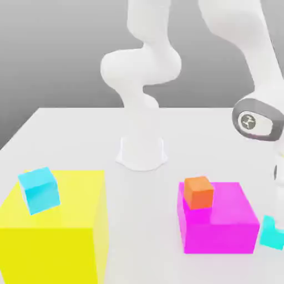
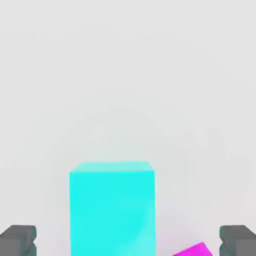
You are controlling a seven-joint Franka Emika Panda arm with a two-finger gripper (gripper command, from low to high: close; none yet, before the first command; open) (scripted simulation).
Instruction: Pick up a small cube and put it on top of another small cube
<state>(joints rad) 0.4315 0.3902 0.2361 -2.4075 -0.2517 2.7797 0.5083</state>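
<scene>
The small turquoise-cyan cube (image 1: 272,233) rests on the table at the exterior view's right edge, right beside the magenta block (image 1: 219,222). In the hand view the same cube (image 2: 112,210) stands between my gripper's (image 2: 128,239) dark fingertips (image 2: 17,238), which sit wide apart on either side with clear gaps; the gripper is open and holds nothing. An orange small cube (image 1: 198,192) sits on top of the magenta block. A bluer sky-cyan small cube (image 1: 39,189) sits tilted on the big yellow block (image 1: 55,227).
The arm's white base (image 1: 141,152) stands at the back middle of the white table (image 1: 83,138). Its wrist (image 1: 258,119) hangs above the exterior view's right side. A corner of the magenta block (image 2: 192,250) shows close to the turquoise cube.
</scene>
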